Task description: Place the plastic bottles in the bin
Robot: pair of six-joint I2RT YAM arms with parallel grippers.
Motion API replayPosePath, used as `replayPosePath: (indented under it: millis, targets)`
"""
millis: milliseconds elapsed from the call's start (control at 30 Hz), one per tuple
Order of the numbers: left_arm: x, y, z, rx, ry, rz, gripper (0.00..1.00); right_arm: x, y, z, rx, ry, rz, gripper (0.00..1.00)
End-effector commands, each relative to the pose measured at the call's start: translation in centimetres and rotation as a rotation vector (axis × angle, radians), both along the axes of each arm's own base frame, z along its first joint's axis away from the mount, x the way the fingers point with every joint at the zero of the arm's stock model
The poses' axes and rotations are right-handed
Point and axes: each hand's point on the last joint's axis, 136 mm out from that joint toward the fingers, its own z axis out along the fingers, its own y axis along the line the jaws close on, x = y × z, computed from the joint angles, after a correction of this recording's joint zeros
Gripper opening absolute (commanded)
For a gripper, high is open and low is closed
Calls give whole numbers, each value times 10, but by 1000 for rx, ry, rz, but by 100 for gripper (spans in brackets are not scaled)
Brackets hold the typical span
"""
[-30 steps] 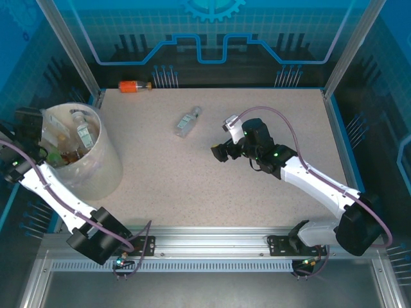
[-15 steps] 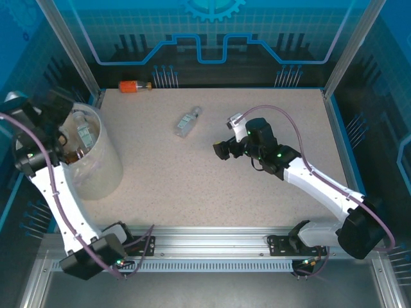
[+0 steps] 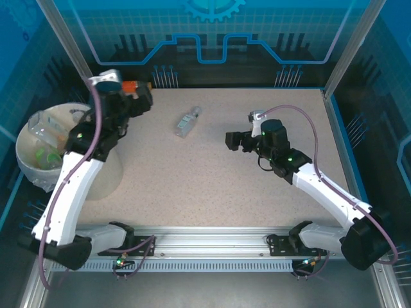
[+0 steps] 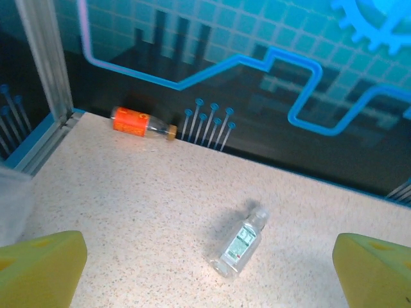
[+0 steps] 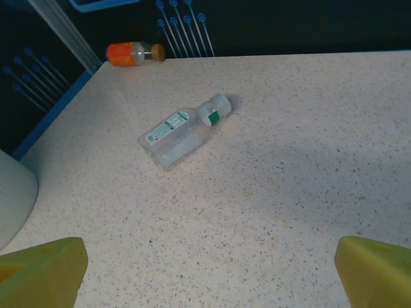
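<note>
Both left fingers [image 4: 38,266] and right fingers [image 5: 42,266] gape wide, empty, the clear bottle [image 5: 183,131] lying untouched on the table [image 5: 289,192].

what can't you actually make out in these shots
- Orange bottle: top view, mostly covered by the left arm.
- Bottles in the bin: top view, count unclear; they overlap and are too small.
- Clear bottle label text: too small in both wrist views.
- Bin in the right wrist view: cut off by the left edge.
</note>
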Motion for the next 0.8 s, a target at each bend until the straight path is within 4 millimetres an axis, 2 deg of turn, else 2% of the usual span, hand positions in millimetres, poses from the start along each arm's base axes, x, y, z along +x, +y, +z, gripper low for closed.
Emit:
replayPosePath:
  millis: [0, 267, 300, 400, 767]
  targets:
    - [22, -17, -10, 126, 26, 2, 99, 3, -12, 17, 92, -21, -72, 100]
    - [68, -82, -69, 97, 165, -202, 99, -5, -25, 24, 83, -26, -93, 100]
    - [73, -89, -79, 100, 190, -227, 99, -8, -27, 13, 71, -7, -100, 100]
    - [90, -103, -109, 126, 268, -274, 99, -11, -31, 14, 72, -12, -112, 100]
    - [150, -120, -215, 232, 488, -268, 99, -20, -45, 15, 71, -10, -156, 100]
